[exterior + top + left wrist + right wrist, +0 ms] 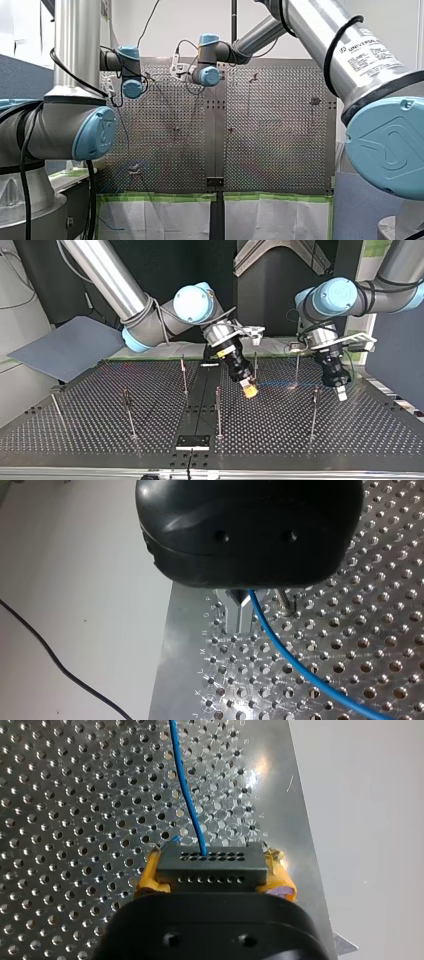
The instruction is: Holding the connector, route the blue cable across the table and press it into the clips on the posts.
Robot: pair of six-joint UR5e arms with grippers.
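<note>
In the top view's middle, right gripper (249,389): its fingers' yellow pads (150,877) are clamping the black connector (210,862).
Cable (187,795): is running from the connector, ahead of the gripper, over the desk (75,435).
Left gripper (341,392): is hovering at the frame's right. Its grip on the cable cannot be told.
Posts (218,410): are standing upright.

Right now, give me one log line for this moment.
right gripper: shut on connector | left gripper: shut, grip on blue cable cannot be told | blue cable: strung between grippers over table
</note>
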